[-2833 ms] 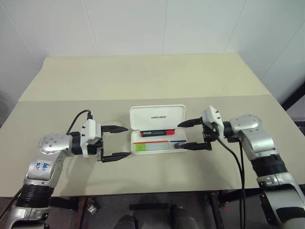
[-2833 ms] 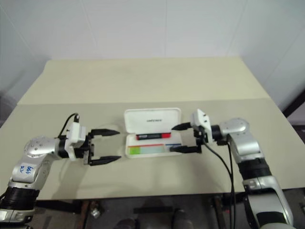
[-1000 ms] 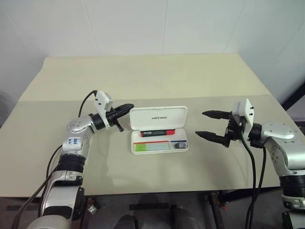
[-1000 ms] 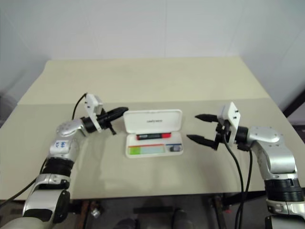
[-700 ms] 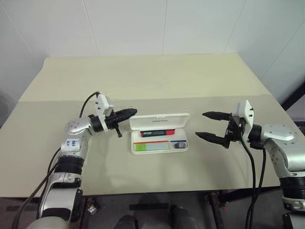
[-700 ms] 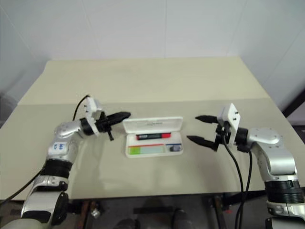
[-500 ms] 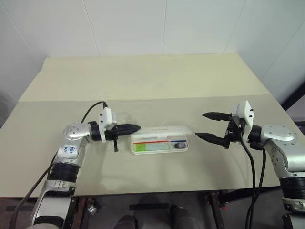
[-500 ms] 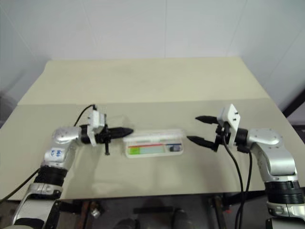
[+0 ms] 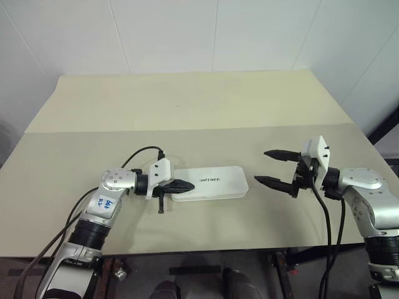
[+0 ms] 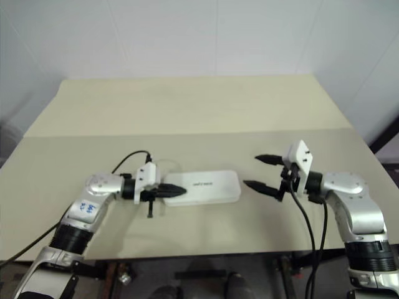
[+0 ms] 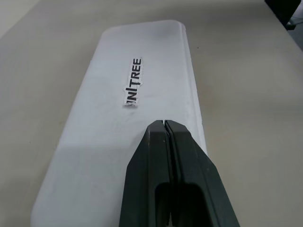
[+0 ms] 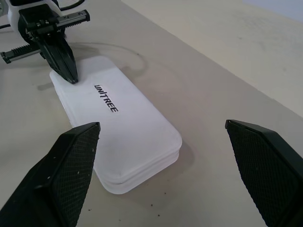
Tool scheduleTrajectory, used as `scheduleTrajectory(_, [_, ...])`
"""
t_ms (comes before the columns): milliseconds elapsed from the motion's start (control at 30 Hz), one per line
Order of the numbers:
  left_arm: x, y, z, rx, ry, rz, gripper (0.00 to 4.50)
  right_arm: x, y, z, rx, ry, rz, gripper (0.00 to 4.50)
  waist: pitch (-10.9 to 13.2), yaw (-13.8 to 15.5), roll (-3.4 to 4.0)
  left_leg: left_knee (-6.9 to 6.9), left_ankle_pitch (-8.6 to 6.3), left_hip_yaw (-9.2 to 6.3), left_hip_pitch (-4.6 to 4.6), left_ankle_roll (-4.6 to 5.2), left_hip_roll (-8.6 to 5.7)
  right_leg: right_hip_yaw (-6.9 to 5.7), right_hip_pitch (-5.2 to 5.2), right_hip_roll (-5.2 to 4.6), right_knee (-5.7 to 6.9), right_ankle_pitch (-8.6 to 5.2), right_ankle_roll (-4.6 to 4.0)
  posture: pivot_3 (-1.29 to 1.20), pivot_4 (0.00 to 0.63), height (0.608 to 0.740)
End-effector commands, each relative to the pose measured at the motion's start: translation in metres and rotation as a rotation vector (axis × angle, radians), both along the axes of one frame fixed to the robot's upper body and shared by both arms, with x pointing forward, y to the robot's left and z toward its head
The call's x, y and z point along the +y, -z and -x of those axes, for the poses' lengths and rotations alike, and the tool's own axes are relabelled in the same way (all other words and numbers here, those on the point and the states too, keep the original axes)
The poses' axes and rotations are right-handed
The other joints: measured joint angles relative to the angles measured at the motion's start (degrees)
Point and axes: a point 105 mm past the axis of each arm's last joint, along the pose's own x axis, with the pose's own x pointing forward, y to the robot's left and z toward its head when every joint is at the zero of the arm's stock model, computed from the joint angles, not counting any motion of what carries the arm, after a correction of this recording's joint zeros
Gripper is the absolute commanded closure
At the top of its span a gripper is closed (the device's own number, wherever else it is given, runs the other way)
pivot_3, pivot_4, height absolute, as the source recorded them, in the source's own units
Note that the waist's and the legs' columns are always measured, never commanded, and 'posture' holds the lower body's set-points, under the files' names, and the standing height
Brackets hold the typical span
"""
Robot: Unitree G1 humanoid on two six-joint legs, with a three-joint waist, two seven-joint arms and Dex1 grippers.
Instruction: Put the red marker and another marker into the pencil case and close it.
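The white pencil case (image 9: 215, 182) lies flat in the middle of the table with its lid down, dark lettering facing up. The red marker and the other marker are hidden inside it. My left gripper (image 9: 187, 185) is shut with nothing between its fingers, and its tip rests on the lid at the case's left end (image 11: 142, 94). In the right wrist view that left gripper (image 12: 71, 75) shows touching the case (image 12: 123, 127). My right gripper (image 9: 260, 166) hovers open just right of the case, apart from it and holding nothing.
The beige table (image 9: 199, 106) stretches far behind the case, with a seam (image 9: 75, 131) running across it. A black cable (image 9: 140, 152) loops over my left wrist. The table's front edge (image 9: 206, 252) lies close below the case.
The lid has swung from upright down flat onto the case. My shut left gripper followed it down and toward me, ending on the lid's left end. The right gripper stayed put.
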Motion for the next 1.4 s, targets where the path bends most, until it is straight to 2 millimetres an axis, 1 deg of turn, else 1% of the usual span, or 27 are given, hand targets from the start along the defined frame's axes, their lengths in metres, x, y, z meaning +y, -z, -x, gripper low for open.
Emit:
scheduleTrajectory(33, [0.003,0.008,-0.002,0.020,-0.054,-0.043,4.48,0.002,-0.014,0.005,-0.069,-0.006,-0.031,0.00,0.00,0.03,0.00,0.01,0.00,0.00,0.02,0.00,0.00,0.00,0.01,0.00,-0.07,0.00,0.00,0.00,0.150,0.740])
scheduleTrajectory(133, [0.006,0.011,-0.006,0.039,-0.089,-0.064,4.48,0.003,-0.012,0.006,-0.069,-0.004,-0.034,0.00,0.00,0.02,0.00,0.06,0.01,0.00,0.12,0.01,-0.01,0.00,0.09,0.00,-0.05,-0.01,-0.01,0.00,0.150,0.740])
scheduleTrajectory(333, [0.014,0.028,0.000,0.188,-0.122,-0.119,4.48,0.004,-0.013,0.006,-0.076,-0.001,-0.047,0.00,-0.04,-0.22,-0.02,0.06,0.03,0.00,0.33,0.03,-0.01,0.03,0.23,0.02,0.04,-0.01,-0.02,0.00,0.150,0.740])
scheduleTrajectory(400, [0.014,0.031,0.003,0.209,-0.119,-0.134,4.48,0.005,-0.013,0.006,-0.078,-0.001,-0.051,0.00,-0.04,-0.27,-0.02,-0.04,0.03,0.01,0.61,0.03,0.01,0.04,0.45,0.03,0.02,-0.05,-0.08,0.00,0.150,0.740])
scheduleTrajectory(500, [0.009,0.029,0.005,0.215,-0.107,-0.112,4.48,0.006,-0.012,0.007,-0.077,-0.003,-0.056,0.00,-0.04,-0.24,-0.02,-0.19,0.03,0.00,1.02,0.02,0.07,-0.01,0.89,0.06,-0.12,-0.10,-0.15,0.00,0.150,0.740])
scheduleTrajectory(533, [0.008,0.026,0.006,0.217,-0.105,-0.092,4.48,0.007,-0.012,0.007,-0.076,-0.004,-0.060,0.00,-0.04,-0.23,-0.02,-0.18,0.03,0.00,1.04,0.02,0.07,-0.01,0.92,0.06,-0.14,-0.11,-0.15,0.00,0.150,0.740])
scheduleTrajectory(600, [0.005,0.013,0.003,0.199,-0.110,-0.005,4.48,0.008,-0.010,0.007,-0.071,-0.007,-0.062,0.00,-0.04,-0.19,-0.02,-0.15,0.03,0.00,1.03,0.02,0.06,-0.01,0.93,0.05,-0.15,-0.10,-0.14,0.00,0.150,0.740])
scheduleTrajectory(667, [0.007,0.001,0.000,0.182,-0.135,0.072,4.48,0.008,-0.009,0.007,-0.068,-0.009,-0.062,0.00,-0.04,-0.11,-0.02,-0.13,0.03,-0.02,1.00,0.02,0.05,-0.01,0.92,0.04,-0.16,-0.10,-0.13,0.00,0.150,0.740])
scheduleTrajectory(833, [0.034,-0.027,0.000,0.072,-0.158,0.199,4.48,0.005,-0.008,0.005,-0.059,-0.015,-0.058,0.00,-0.03,-0.15,-0.03,-0.18,0.02,-0.03,0.88,0.01,0.08,-0.03,0.78,0.05,-0.19,-0.10,-0.13,0.00,0.150,0.740])
scheduleTrajectory(900, [0.042,-0.035,0.002,0.038,-0.149,0.235,4.48,0.003,-0.008,0.004,-0.058,-0.015,-0.055,0.00,-0.03,-0.08,-0.03,-0.20,0.02,-0.04,0.87,0.01,0.08,-0.05,0.77,0.04,-0.20,-0.10,-0.14,0.00,0.150,0.740])
scheduleTrajectory(1000, [0.066,-0.043,0.008,0.022,-0.186,0.285,4.48,0.000,-0.010,0.001,-0.059,-0.017,-0.046,0.00,-0.03,-0.24,-0.03,-0.20,0.01,-0.01,0.87,0.00,0.05,-0.03,0.78,0.00,-0.25,-0.10,-0.14,0.00,0.150,0.740])
scheduleTrajectory(1100, [0.078,-0.047,0.015,0.006,-0.204,0.294,3.86,-0.006,-0.010,-0.001,-0.062,-0.010,-0.027,0.00,-0.02,-0.15,-0.03,-0.23,-0.01,-0.01,0.87,-0.01,0.08,-0.05,0.77,0.02,-0.29,-0.10,-0.14,0.00,0.150,0.740])
scheduleTrajectory(1133, [0.081,-0.044,0.021,0.055,-0.197,0.286,3.55,-0.008,-0.010,-0.002,-0.064,-0.006,-0.022,0.00,-0.02,-0.13,-0.03,-0.24,-0.01,-0.02,0.87,-0.01,0.08,-0.05,0.77,0.02,-0.29,-0.11,-0.14,0.00,0.150,0.740])
scheduleTrajectory(1233, [0.088,-0.046,0.030,0.059,-0.196,0.271,2.57,-0.017,-0.013,-0.003,-0.070,0.013,-0.012,0.00,-0.02,-0.07,-0.03,-0.25,-0.03,-0.02,0.84,-0.01,0.08,-0.06,0.77,0.01,-0.36,-0.11,-0.15,0.00,0.150,0.740])
scheduleTrajectory(1400, [0.100,-0.058,0.027,-0.001,-0.235,0.291,0.89,-0.026,-0.015,-0.005,-0.075,0.040,0.001,0.00,-0.02,-0.07,-0.03,-0.22,-0.03,-0.02,0.81,-0.01,0.07,-0.07,0.78,-0.01,-0.40,-0.10,-0.14,0.00,0.150,0.740])
